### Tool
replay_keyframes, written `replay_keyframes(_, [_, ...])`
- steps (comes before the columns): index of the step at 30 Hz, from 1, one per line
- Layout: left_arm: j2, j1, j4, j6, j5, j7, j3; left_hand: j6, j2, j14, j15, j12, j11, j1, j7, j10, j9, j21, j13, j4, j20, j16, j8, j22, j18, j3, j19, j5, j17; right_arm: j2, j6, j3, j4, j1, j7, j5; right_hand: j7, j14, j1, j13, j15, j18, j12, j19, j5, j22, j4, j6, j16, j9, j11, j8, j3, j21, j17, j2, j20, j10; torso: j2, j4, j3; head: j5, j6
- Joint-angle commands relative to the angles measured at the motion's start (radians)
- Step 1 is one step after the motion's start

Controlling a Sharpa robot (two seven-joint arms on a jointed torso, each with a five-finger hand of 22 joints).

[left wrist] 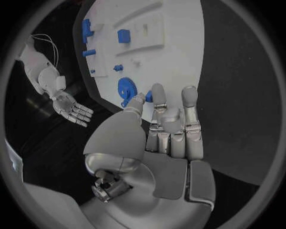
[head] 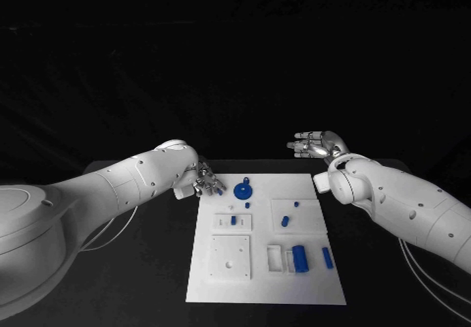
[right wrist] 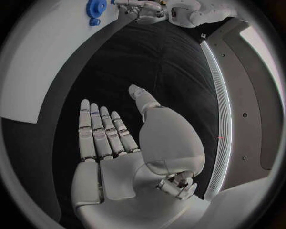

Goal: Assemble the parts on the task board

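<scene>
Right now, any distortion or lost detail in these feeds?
Head view: surroundings black, task board bright, parts legible. Left wrist view: fisheye bends the board's edges; the left hand covers the middle. Right wrist view: the open right hand dominates, gear squeezed at the rim.

Two smooth white arm shells dotted with small dark screws are trailed by thin pale cables; silver segmented fingers [right wrist: 101,131] are seen.

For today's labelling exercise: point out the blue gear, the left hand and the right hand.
blue gear [head: 244,189], head view, on its disc face.
left hand [head: 207,182], head view, on its fingers.
right hand [right wrist: 116,148], right wrist view, on its palm.
</scene>
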Motion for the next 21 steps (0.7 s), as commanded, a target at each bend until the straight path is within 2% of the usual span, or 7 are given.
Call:
replay_keyframes(1, [0.004,-0.003,-0.001,0.013,0.014,0.006,-0.001,0.000,0.008,-0.004,0.001,-0.003,-0.002,0.016,-0.008,0.037,0.002,0.002,-0.001,-0.008,0.002,0.005,0.002,0.018,-0.010,0.004,-0.006,0.006,0.002,0.002,0.018,0.000,0.000,0.000,0.001,-0.004,0.012,-0.005,-0.006,-0.001,0.001,-0.018,-0.006,-0.006,0.006,-0.002,0.003,-0.003,-0.006,-0.001,0.001,-0.004,0.000,0.000,-0.001,-0.002,-0.003,-0.009,0.000,0.0010,0.0006,0.001,0.000])
replay_keyframes(6, [0.006,-0.003,-0.001,0.013,0.022,0.008,-0.001,-0.007,0.022,-0.005,0.003,-0.003,0.000,0.030,-0.006,0.037,0.004,0.002,-0.002,-0.022,0.005,0.005,0.002,0.018,-0.008,0.022,-0.008,0.028,0.001,0.002,0.020,0.000,0.000,0.000,0.000,-0.004,0.012,-0.005,-0.006,-0.001,0.001,-0.018,-0.006,-0.006,0.006,-0.002,0.003,-0.003,-0.006,-0.001,0.001,-0.004,0.000,0.000,-0.001,-0.002,-0.003,-0.009,0.000,0.0011,0.0008,0.004,0.000])
replay_keyframes(10, [0.004,-0.003,0.003,0.001,0.027,0.015,-0.001,-0.012,0.033,-0.003,0.006,-0.002,0.001,0.044,-0.003,0.039,0.017,0.005,-0.005,-0.056,0.010,0.007,0.011,0.019,-0.002,0.063,-0.009,0.090,0.004,0.002,0.022,0.000,-0.001,0.000,-0.001,-0.004,0.012,-0.005,-0.006,-0.001,0.001,-0.018,-0.006,-0.006,0.006,-0.002,0.003,-0.003,-0.006,-0.001,0.001,-0.004,0.000,0.000,-0.001,-0.002,-0.003,-0.009,0.000,0.0014,0.0005,0.005,0.000])
replay_keyframes(14, [-0.001,-0.004,0.012,-0.017,0.037,0.020,-0.001,-0.010,0.030,0.006,0.007,0.013,0.000,0.042,-0.001,0.042,0.051,0.014,-0.008,-0.103,0.014,0.011,0.028,0.019,0.007,0.121,-0.006,0.154,0.009,0.001,0.023,0.000,-0.001,0.000,-0.002,-0.004,0.012,-0.005,-0.006,-0.001,0.001,-0.018,-0.006,-0.006,0.006,-0.002,0.003,-0.003,-0.006,-0.001,0.001,-0.004,0.000,0.000,-0.001,-0.002,-0.003,-0.009,-0.001,0.0023,0.0001,0.005,0.000])
replay_keyframes(21, [-0.026,-0.004,0.053,-0.061,0.078,0.003,-0.001,0.011,0.023,0.017,0.004,0.045,-0.001,-0.001,-0.002,0.044,0.088,0.031,-0.020,-0.158,0.011,0.018,0.024,0.019,0.010,0.179,-0.004,0.221,0.018,-0.003,0.023,0.000,-0.002,0.000,-0.003,-0.004,0.012,-0.009,-0.006,-0.002,0.001,-0.017,-0.006,-0.009,0.005,-0.002,0.005,-0.006,-0.007,-0.002,0.001,-0.004,-0.002,0.000,-0.001,-0.002,-0.002,-0.011,-0.003,0.0052,0.0000,0.003,-0.001])
